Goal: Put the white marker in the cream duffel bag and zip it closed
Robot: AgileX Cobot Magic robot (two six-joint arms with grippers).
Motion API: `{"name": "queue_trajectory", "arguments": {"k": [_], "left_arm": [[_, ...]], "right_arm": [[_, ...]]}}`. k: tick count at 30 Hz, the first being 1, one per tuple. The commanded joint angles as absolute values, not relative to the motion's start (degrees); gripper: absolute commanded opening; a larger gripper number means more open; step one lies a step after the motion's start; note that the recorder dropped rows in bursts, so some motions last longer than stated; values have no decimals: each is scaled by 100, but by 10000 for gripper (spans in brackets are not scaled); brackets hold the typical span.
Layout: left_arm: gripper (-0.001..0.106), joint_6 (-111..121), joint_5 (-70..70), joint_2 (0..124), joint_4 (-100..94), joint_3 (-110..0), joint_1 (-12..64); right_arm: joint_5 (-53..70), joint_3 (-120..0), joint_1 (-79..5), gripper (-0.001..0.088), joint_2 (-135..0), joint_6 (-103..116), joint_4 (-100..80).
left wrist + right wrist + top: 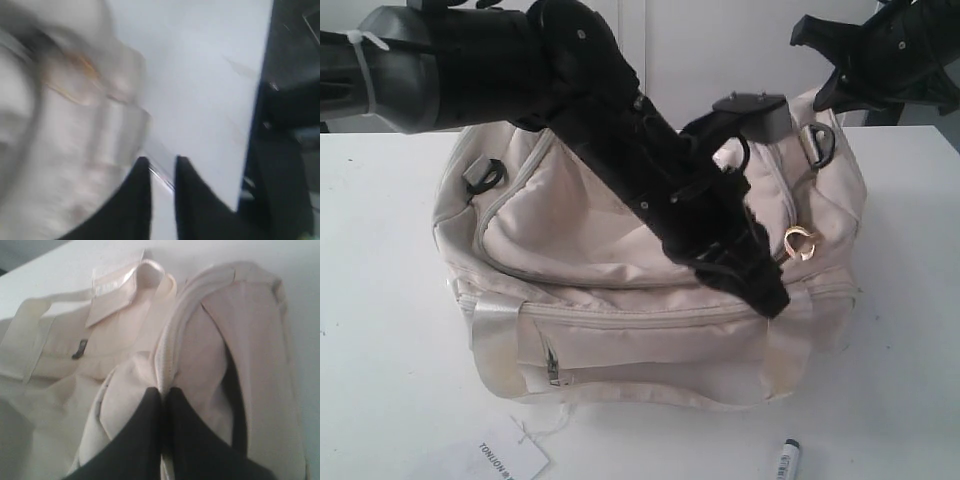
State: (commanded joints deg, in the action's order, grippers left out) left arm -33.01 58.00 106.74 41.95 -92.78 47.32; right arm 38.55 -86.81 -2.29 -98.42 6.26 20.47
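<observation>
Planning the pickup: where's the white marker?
The white marker lies at the exterior view's bottom edge, right of the paper tag, in front of the cream duffel bag.

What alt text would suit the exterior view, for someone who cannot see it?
A cream bag sits on a white table, and a black robot arm reaches across its top, the left gripper beside the gold zipper pull. A white marker and a paper tag lie on the table in front of the bag.

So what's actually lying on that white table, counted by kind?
cream duffel bag: 1
white marker with a black cap: 1
white paper tag with black print: 1
Total: 3
</observation>
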Motion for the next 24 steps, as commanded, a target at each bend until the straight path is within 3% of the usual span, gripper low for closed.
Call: {"name": "queue_trajectory", "arguments": {"k": [6, 24], "left_arm": [[0, -3312, 6178, 10674, 4195, -9278, 4732], [0, -3325, 5261, 10529, 3987, -9278, 4732]], "right_arm": [[3903, -8681, -229, 0, -9842, 626, 2047], [4489, -8681, -229, 0, -9842, 626, 2047]]}}
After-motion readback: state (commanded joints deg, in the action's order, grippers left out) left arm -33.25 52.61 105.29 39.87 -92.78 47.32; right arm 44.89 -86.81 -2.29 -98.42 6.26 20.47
